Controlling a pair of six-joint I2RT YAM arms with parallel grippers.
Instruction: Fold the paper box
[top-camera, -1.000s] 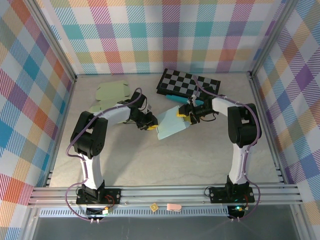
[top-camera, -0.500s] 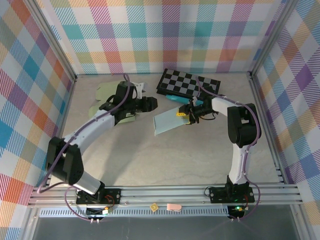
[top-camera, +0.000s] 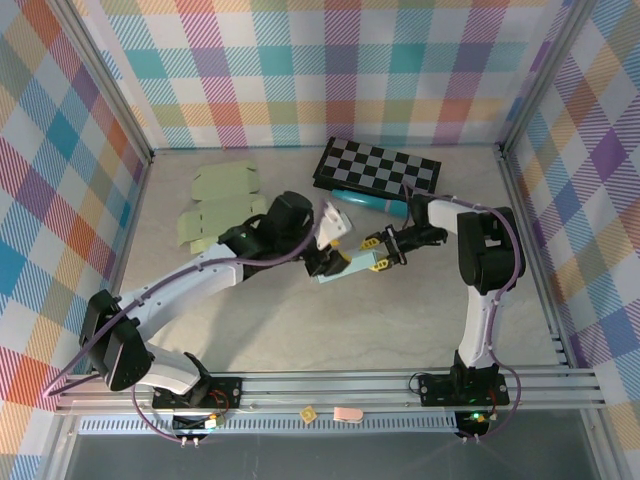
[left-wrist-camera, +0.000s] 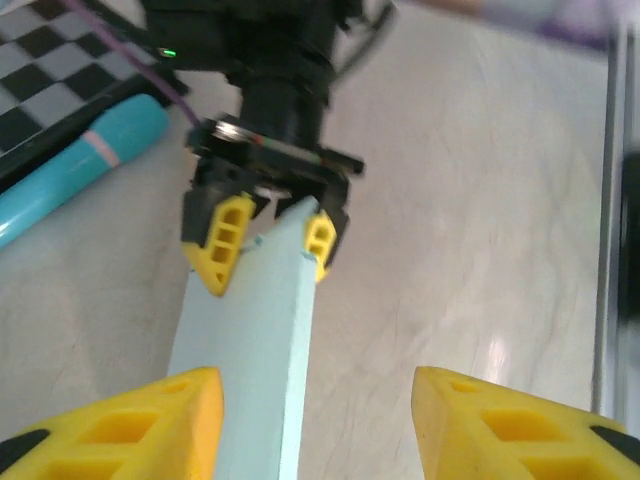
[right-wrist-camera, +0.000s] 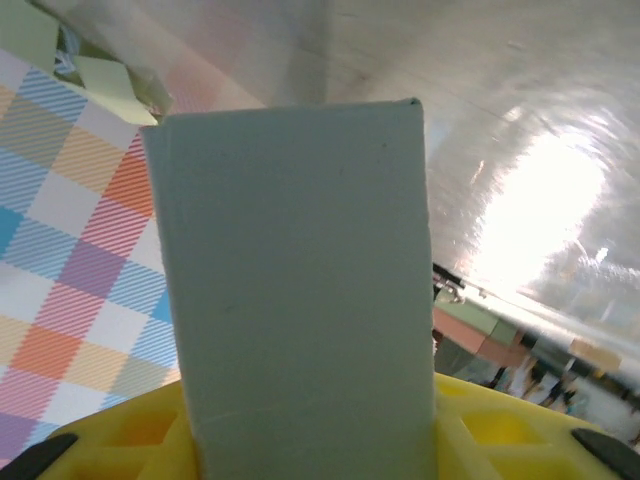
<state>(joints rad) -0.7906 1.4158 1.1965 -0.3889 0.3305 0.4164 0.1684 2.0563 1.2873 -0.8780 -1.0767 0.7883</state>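
Blue paper box (left-wrist-camera: 250, 330) mid surface (top-camera: 300, 330) | I see right jaws clamped on one end | left jaws open, spread at the other end, not gripping

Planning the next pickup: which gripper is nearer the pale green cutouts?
Left. The left gripper sits right of the pale green cutouts; the right gripper is farther right, clamped on the blue box.
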